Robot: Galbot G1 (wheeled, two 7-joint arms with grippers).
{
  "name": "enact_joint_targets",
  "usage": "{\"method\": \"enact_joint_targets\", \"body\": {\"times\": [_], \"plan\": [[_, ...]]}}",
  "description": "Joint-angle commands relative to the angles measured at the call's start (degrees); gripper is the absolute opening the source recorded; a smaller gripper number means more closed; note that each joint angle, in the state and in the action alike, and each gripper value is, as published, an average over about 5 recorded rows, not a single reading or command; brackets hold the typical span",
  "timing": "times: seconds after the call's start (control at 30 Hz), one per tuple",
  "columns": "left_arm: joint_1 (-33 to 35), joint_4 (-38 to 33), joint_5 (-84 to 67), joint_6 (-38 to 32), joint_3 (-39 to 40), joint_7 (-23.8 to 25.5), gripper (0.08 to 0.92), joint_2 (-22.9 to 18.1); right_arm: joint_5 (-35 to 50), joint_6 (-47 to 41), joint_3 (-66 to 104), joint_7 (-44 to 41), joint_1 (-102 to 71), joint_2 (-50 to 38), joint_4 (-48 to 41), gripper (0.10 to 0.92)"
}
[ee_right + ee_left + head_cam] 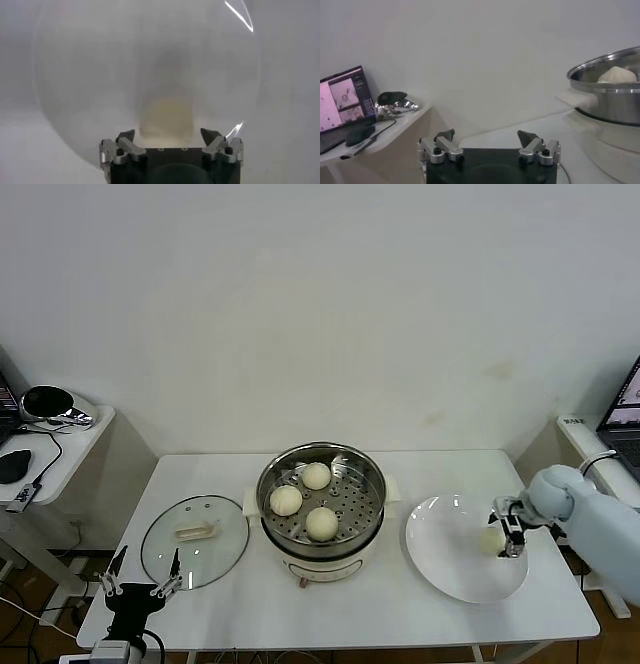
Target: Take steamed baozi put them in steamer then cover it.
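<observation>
White table (420,614) w/ plate (440,569); right end effector (505,536) apart round baozi (492,538), left end effector (140,584) apart.

Fourth baozi (165,117) blurred, claw-fronted

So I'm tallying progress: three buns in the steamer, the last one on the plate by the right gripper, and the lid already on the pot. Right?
Not quite: the lid is not on the steamer; the head view shows it flat on the table to the steamer's left. Three buns are inside, and the last bun sits on the plate at the right gripper.
</observation>
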Motion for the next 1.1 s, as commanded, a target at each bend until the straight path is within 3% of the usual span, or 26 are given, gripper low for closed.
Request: {"method": "enact_joint_targets", "body": {"times": [0.03,0.33,0.7,0.83,1.1], "plan": [[0.0,0.1,0.0,0.0,0.0,0.0,0.823,0.0,-1.2,0.0,0.9,-0.1,-0.4,1.9,-2.2,0.733],[-0.2,0.1,0.0,0.0,0.1,0.0,0.823,0.0,4.5,-2.3,-3.1,-1.3,4.8,-3.0,4.0,0.589],[-1.0,0.3,0.0,0.2,0.8,0.0,0.823,0.1,22.8,-11.0,-23.2,-1.7,31.1,-10.0,17.5,0.583],[-1.2,0.4,0.0,0.3,1.0,0.0,0.823,0.2,31.2,-13.4,-30.8,-0.2,43.0,-7.3,19.7,0.590],[-1.6,0.0,0.1,0.6,1.5,0.1,0.823,0.0,43.5,-20.2,-41.6,5.5,55.4,6.2,19.7,0.595]]}}
